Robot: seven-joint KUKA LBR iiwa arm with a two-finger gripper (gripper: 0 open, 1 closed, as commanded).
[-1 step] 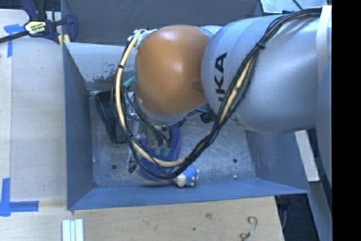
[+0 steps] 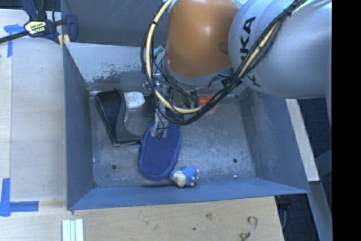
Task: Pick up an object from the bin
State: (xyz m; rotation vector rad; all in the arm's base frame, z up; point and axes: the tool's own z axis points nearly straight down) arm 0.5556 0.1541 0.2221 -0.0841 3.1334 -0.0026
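Grey metal bin [image 2: 79, 121], few loose things on its floor, none heaped.

Arm [image 2: 287, 48] comes in from the right and hangs over the back half of the bin. Its rounded orange cover [image 2: 200, 31] and looped yellow and black cables [image 2: 151, 48] hide most of the wrist.

Gripper [image 2: 159, 128] pokes down below the cables, left of centre. Its tip sits at the far end of a blue oval pad [image 2: 159, 155], flat and shaped somewhat like a shoe sole. Cannot tell if the tip touches the pad or stops just above it. Cannot tell if the gripper is spread or closed: cables and shadow cover it. Nothing seen held.

Blue oval pad lies on the floor, centre front, long axis running roughly back to front and slightly tilted.

Around it:
- Black pouch [image 2: 113, 113], flat and dark, just left of the pad, its near corner close to the pad's left edge.
- Small white block [image 2: 134, 100], behind the pouch's right side, near the back wall, just left of the gripper.
- Small toy figure [image 2: 185, 176], blue with a cream head, lying at the pad's front right end, touching or nearly so, by the front wall.
- Orange-red piece [image 2: 206, 101], partly under the wrist, right of the gripper; kind unclear.

Right half of the floor is bare metal.
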